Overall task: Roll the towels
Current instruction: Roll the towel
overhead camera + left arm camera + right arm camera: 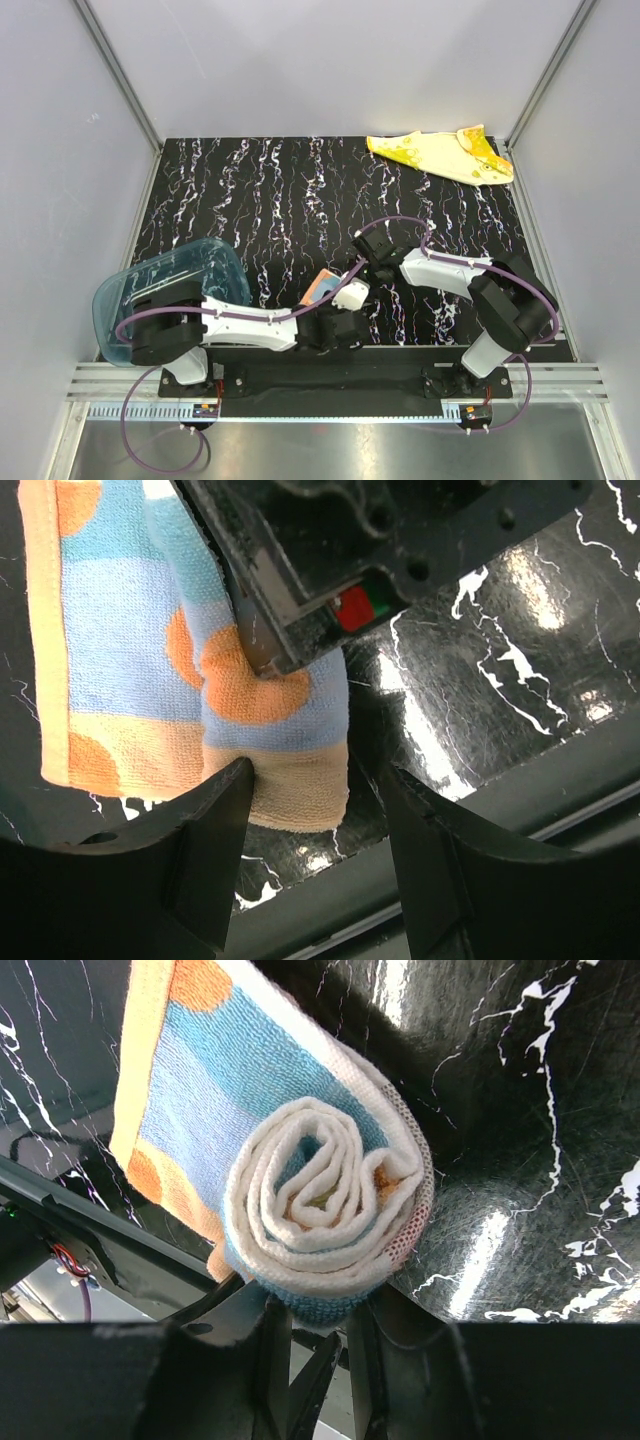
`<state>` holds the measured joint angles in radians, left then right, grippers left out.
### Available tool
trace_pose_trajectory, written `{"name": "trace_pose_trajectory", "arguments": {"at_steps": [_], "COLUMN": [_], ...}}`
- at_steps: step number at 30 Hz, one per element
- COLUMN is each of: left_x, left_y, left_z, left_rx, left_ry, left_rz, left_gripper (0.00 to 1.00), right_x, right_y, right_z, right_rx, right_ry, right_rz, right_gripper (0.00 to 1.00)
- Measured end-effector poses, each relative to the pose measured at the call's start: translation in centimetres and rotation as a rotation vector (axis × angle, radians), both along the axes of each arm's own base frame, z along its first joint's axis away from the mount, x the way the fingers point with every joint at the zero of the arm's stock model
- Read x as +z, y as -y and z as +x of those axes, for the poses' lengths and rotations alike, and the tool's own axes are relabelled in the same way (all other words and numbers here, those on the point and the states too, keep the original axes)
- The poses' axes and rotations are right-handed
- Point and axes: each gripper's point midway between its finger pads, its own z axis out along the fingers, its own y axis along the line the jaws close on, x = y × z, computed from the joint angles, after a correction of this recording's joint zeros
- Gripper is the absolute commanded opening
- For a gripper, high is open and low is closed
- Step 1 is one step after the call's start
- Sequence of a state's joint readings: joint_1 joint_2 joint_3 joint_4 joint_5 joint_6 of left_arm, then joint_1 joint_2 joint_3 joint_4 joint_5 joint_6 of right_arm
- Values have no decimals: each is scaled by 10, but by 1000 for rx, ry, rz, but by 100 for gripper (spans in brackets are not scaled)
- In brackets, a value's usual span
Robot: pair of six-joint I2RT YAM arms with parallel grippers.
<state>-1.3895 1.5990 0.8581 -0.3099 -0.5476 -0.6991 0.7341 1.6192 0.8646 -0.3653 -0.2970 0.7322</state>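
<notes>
Roll axis of the orange-pink towel (320,1190) points into your right end effector (310,1360), clamped on it; left end effector (318,830) straddles the other end, jaws apart.

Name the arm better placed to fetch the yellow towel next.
Right. The yellow towel lies in the far right corner, on the right arm's side; the left arm is based on the opposite side, beside the tray. The right tool must first release the rolled towel it grips.
</notes>
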Motion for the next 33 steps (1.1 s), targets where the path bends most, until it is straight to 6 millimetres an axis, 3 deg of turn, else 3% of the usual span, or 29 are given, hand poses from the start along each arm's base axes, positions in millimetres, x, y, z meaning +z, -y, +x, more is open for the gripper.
{"name": "trace_pose_trajectory", "arguments": {"at_steps": [5,9,16,20,22,24,27,33], "left_x": [-4,-5,-10,-11,-11,-11,-10,-5], "left_y": [0,-1,-8,-8,-8,-8,-9,-9], "left_z": [3,5,9,10,10,10,9,4], "left_rx": [11,22,46,56,60,62,62,49], "left_ry": [23,39,82,102,106,107,104,61], "left_rz": [13,18,21,3,-7,-23,-57,-128], "left_gripper": [59,53,32,13,8,4,2,1], "right_x": [0,-1,-1,-1,-2,-2,-1,-2], "right_y": [0,0,-1,-1,-1,-1,1,15], "right_z": [0,0,1,1,2,2,4,7], "right_rx": [2,3,28,45,49,54,52,39], "right_ry": [1,0,3,6,3,-2,-15,-61], "right_rz": [-1,-2,-6,-9,-11,-7,6,18], "right_gripper": [18,19,22,25,27,33,44,48]}}
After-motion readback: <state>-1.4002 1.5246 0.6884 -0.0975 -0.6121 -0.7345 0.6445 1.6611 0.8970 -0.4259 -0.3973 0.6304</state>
